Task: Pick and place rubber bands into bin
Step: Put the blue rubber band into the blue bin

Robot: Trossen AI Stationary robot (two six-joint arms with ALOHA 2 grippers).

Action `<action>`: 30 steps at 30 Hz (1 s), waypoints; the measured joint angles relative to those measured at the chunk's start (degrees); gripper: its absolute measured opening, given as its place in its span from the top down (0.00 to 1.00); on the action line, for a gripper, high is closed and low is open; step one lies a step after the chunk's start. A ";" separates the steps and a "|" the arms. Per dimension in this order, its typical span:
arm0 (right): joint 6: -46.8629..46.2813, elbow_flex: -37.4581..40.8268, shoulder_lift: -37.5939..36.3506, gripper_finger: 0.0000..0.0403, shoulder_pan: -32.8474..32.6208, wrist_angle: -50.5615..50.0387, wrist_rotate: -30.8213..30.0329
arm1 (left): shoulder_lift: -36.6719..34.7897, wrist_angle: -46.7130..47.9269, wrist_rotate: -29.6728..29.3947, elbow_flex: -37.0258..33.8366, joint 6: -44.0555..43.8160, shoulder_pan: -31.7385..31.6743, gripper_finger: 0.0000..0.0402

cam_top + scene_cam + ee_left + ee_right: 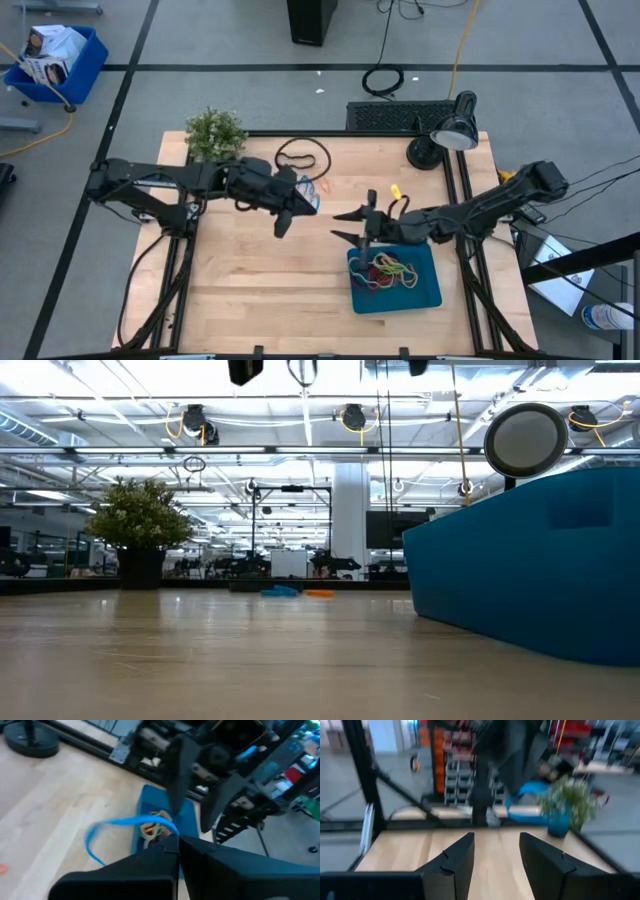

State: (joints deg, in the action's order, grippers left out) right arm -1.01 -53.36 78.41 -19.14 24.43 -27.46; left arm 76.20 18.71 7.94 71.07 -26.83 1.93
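Note:
My left gripper is raised above the table's middle and is shut on a blue rubber band. My right gripper is open and empty, just left of the teal bin's far-left corner; its fingers point toward the left gripper. Several coloured rubber bands lie in the bin. Loose bands lie on the table: an orange one and a blue one. The bin's wall fills the right of the low view. My left gripper pinches the blue rubber band between its two shut fingers, at their free ends. The rest of the band stands out past the fingertips as an open loop, clear of the table.
A black cable coil lies at the table's far middle, a potted plant at the far left corner and a desk lamp at the far right. Bare wood lies at the near left.

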 joint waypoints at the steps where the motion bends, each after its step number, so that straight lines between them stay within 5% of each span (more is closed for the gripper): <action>1: 0.98 -0.04 1.01 0.63 0.40 2.38 -0.01 | 0.00 -1.02 0.00 0.00 -0.04 0.64 0.98; 10: 7.98 -0.04 4.89 0.63 1.77 9.73 -2.72 | 0.31 -2.37 -0.42 0.02 -0.66 4.40 0.98; 20: 7.75 -0.22 7.65 0.63 2.98 17.70 0.71 | 0.35 -2.57 -0.48 0.02 -0.65 5.31 0.99; 30: 7.43 -0.46 7.70 0.74 4.00 17.35 2.49 | 0.35 -2.64 -0.48 0.02 0.17 5.29 0.96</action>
State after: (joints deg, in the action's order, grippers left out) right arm 6.41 -53.82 86.11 -15.14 41.78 -24.98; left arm 76.55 16.07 7.46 71.09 -26.66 7.22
